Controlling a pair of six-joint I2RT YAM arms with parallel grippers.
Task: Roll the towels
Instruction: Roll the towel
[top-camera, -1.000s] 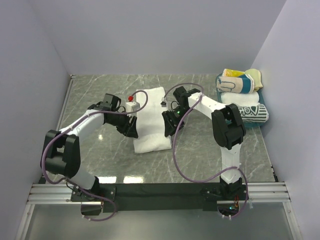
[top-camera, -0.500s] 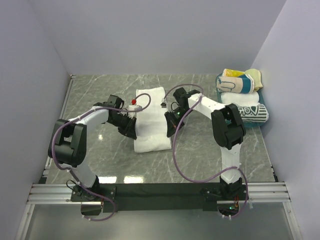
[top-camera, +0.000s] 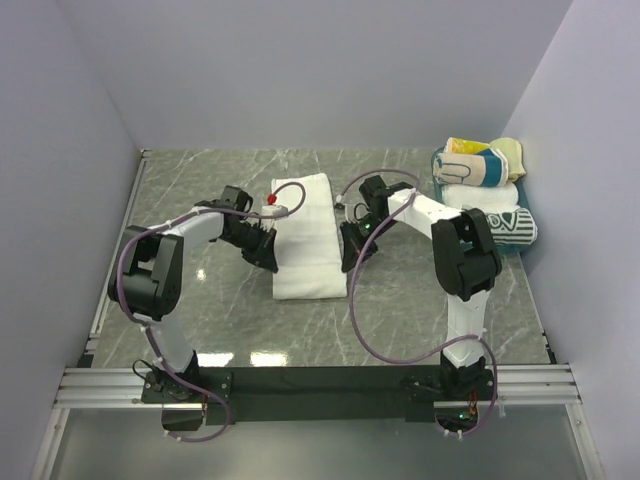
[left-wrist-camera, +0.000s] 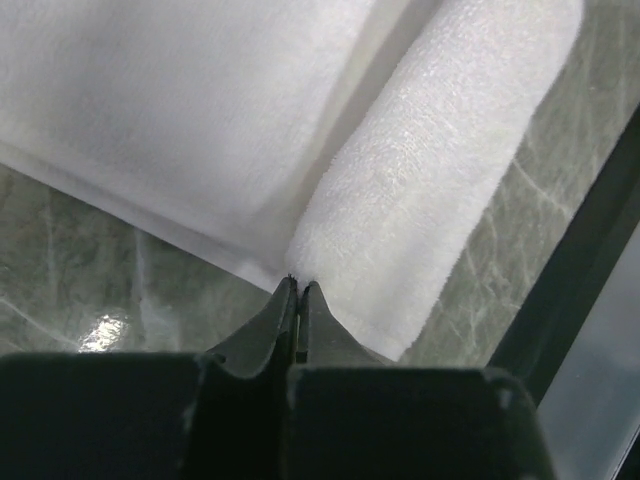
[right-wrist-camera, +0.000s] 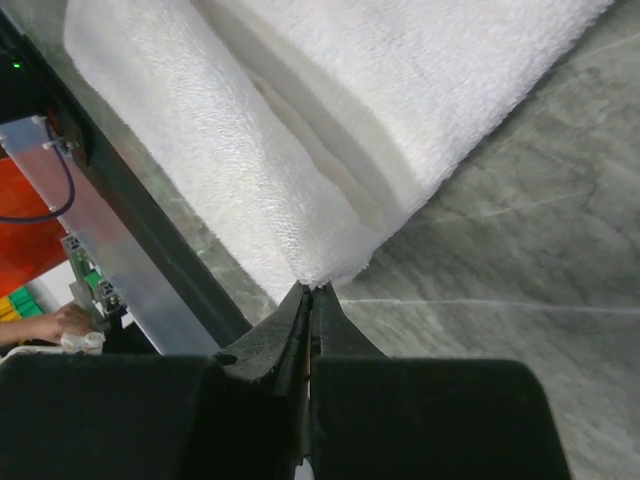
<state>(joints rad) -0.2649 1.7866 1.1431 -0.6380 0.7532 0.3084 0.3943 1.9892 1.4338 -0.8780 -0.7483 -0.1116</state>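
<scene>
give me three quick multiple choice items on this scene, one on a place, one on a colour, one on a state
1. Where do the rolled towels sit?
A) near left corner
B) far right of the table
C) under the left arm

2. What colour is the towel between the arms?
A) red
B) black
C) white

3. How are the fingers at that towel?
A) shut
B) wide open
C) out of view

Key:
1 B, the top view shows the stack by the right wall.
2 C, it is plain white in every view.
3 A, the left fingers and right fingers are pressed together, tips at the towel's edge.
</scene>
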